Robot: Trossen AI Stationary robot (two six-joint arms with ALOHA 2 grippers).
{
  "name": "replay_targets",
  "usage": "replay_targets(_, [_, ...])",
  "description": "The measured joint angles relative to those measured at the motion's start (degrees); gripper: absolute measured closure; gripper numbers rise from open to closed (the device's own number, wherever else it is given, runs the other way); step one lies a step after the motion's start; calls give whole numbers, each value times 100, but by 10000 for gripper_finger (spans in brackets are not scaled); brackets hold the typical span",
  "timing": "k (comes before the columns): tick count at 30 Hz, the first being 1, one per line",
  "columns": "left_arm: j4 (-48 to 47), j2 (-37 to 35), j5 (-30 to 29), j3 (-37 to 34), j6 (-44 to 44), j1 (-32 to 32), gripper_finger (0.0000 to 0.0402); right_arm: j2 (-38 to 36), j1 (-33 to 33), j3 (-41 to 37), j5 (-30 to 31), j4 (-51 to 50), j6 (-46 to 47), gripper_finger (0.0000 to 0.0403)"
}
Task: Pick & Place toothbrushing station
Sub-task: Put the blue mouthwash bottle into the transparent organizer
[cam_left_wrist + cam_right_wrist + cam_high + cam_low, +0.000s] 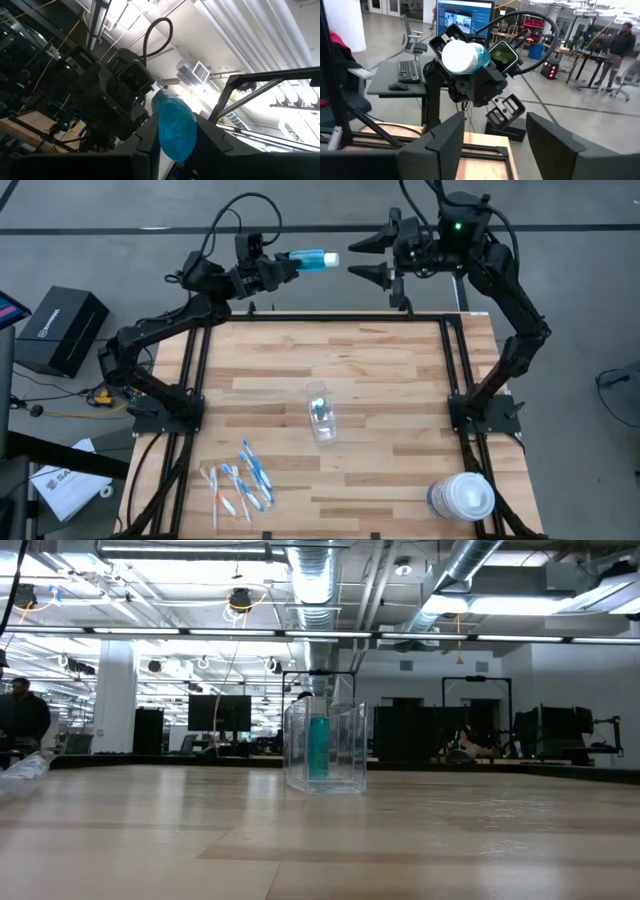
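Note:
My left gripper [288,266] is raised beyond the table's far edge and is shut on a small teal tube [312,260] with a white cap [331,260]. My right gripper [362,258] is open and faces the cap from the right, a short gap away. Its fingers [445,140] show wide apart in the right wrist view, with the cap [457,56] ahead. A clear plastic cup [320,416] stands upright mid-table with a second teal tube [318,745] inside. Several toothbrushes [240,480] lie flat near the front left. My left gripper pinches the teal tube's body near its tail end [172,150] between its two fingers. The fingers come tilted upward from the table's left and lie along the tube. The tube is lifted clear, tilted upward, with its capped end free and pointing at my right gripper.
A big round white-lidded tub [462,497] stands at the table's front right corner. A black box [62,328] sits off the table to the left. People stand in the room beyond [620,42].

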Motion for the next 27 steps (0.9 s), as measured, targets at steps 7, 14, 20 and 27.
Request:
replay_targets(7, [-121,2,4,0,-109,-37,328,6,105,0,153,105,-376,188])
replay_targets(14, [-401,2,9,0,-87,-26,328,11,276,0,156,133,-374,188])
replay_targets(20, [-445,67,6,0,-80,7,328,11,426,0,156,129,-330,188])
replay_targets(27, [-421,174,-3,0,-107,-10,328,11,433,1,153,127,-224,188])
